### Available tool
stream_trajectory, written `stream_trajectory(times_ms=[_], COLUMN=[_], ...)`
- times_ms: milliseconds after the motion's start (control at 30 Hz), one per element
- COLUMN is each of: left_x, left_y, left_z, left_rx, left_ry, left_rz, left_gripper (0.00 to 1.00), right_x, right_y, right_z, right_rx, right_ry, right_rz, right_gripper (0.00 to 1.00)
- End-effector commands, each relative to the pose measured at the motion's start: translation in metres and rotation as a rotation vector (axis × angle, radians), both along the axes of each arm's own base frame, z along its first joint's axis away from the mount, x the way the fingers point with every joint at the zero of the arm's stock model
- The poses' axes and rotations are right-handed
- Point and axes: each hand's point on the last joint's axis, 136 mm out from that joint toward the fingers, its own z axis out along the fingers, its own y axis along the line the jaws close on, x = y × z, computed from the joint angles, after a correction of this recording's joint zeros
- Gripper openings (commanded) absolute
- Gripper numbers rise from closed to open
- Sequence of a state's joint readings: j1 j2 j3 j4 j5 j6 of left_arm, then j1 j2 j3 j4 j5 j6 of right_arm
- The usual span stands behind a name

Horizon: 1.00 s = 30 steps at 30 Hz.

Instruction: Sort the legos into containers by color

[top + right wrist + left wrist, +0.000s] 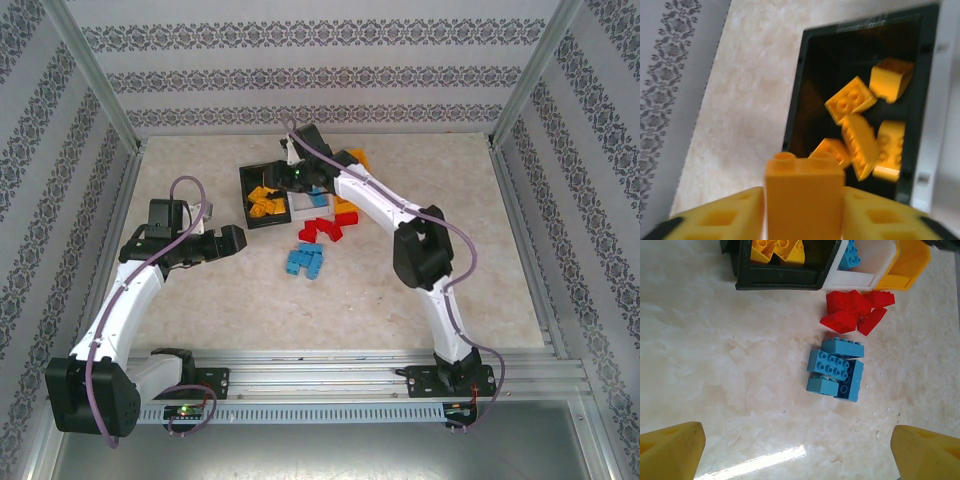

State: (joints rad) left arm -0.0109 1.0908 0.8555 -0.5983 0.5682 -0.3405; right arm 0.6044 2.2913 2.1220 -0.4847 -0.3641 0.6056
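The right gripper (803, 220) clamps an orange-yellow brick (804, 192) over the black bin's (796, 100) edge; best centre it above the sorted bricks (850, 102) inside that bin, low, then let go; the left gripper (797, 452) stands wide apart, well short of the bin.

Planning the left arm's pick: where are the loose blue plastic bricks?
In the left wrist view, right of centre, the blue plastic bricks cluster just below the red bricks, before the white bin.

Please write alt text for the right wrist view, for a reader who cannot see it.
An orange-yellow brick sits gripped in the right pincer, close to a black bin holding several more such bricks.
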Motion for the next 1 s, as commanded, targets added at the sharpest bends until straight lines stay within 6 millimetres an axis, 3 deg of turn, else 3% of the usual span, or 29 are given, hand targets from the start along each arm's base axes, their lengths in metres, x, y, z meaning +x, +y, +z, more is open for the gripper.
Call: stream_trajectory(times_ms=[0,100,233,400,567,700,867,967], left_x=[0.002,0.002,0.002,0.002,-0.006,-0.028,-0.044,-0.045], left_y=[0.005,0.005,0.003,-0.001,-0.028,-0.057,-0.068,-0.079], left_z=[0.000,-0.001,-0.002,-0.002,-0.012,-0.036,-0.053,-0.059], left_rx=[0.020,0.021,0.008,-0.004,-0.004,0.158,0.295,0.328], left_ry=[-0.033,-0.033,-0.027,-0.039,0.012,0.119,0.212,0.221], left_rz=[0.003,0.002,-0.003,-0.025,-0.123,-0.267,-0.322,-0.344], left_gripper=[0.96,0.96,0.96,0.97,1.00,1.00,1.00,1.00], right_x=[0.011,0.015,0.007,-0.032,-0.086,-0.128,-0.176,-0.190], right_y=[0.003,0.007,0.002,-0.032,-0.084,-0.130,-0.150,-0.150], right_z=[-0.009,-0.009,-0.005,0.012,-0.019,-0.054,-0.090,-0.107], right_rx=[0.015,0.019,0.025,-0.037,-0.193,-0.252,-0.245,-0.244], right_ry=[0.049,0.046,0.051,0.010,0.062,0.144,0.209,0.243], right_rz=[-0.001,0.008,0.005,-0.024,-0.034,-0.082,-0.104,-0.101], right_gripper=[0.55,0.63,0.65,0.66,0.66,0.66,0.65,0.65])
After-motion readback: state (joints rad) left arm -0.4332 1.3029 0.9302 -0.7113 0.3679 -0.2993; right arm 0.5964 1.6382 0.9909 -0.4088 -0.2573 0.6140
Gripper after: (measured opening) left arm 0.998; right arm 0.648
